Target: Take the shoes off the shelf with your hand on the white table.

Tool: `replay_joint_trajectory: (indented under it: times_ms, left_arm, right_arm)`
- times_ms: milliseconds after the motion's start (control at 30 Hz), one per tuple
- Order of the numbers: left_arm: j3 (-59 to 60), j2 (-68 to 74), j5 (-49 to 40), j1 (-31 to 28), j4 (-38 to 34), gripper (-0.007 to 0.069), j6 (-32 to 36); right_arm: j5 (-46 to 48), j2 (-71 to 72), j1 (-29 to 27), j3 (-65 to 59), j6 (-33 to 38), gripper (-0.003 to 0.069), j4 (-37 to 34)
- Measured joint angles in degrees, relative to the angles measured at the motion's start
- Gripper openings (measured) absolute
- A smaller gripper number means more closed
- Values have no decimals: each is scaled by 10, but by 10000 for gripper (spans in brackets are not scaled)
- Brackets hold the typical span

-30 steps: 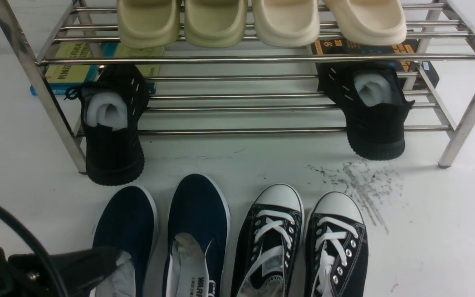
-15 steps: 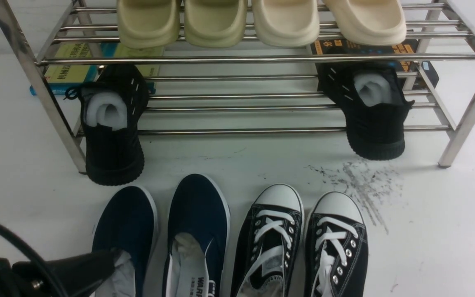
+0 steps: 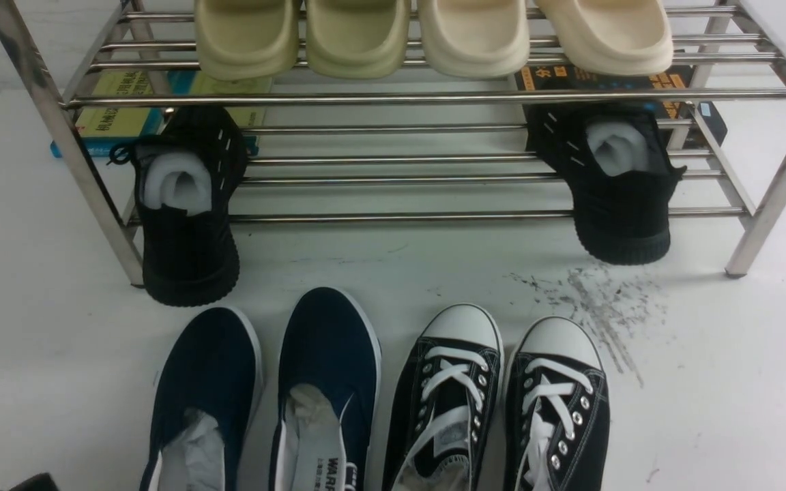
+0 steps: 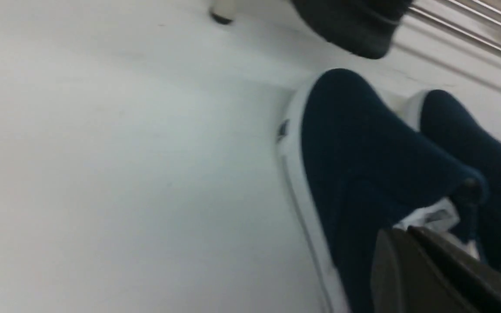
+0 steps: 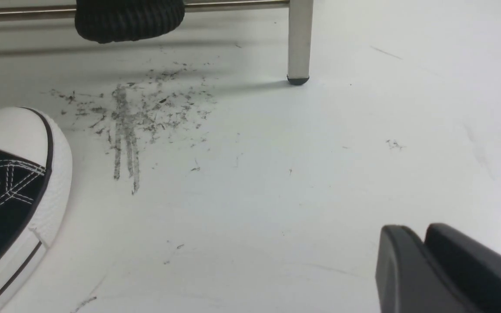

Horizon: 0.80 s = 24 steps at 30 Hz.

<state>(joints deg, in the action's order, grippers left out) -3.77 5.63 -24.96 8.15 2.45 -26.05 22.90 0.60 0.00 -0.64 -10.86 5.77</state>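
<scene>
Left gripper (image 4: 407, 230), nearer, clenched empty; left navy slip-on (image 3: 212, 368) ahead-right, long axis shelfward; right gripper (image 5: 418, 228) part open, empty.

Only a black pincer (image 3: 35, 483) tip is shown. To its right, two navy-blue cloth slip-ons (image 3: 328, 341) with white soles are seen; farther right, two black lace-up sneakers (image 3: 449, 395) with white toes are seen.

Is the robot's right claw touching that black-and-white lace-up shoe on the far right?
Apart: the right wrist view shows a wide stretch of bare white table between the right gripper and the lace-up shoe.
</scene>
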Motion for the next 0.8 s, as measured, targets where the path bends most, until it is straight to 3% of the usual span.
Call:
replay_joint_trajectory:
  times_ms: [300, 800]
  left_arm:
    - [4, -41, -35, -92, 58, 38, 4]
    - [39, -63, -13, -70, 51, 51, 25]
  right_arm:
    - [0, 0, 0, 0, 0, 112, 0]
    - [0, 0, 0, 0, 0, 114, 0]
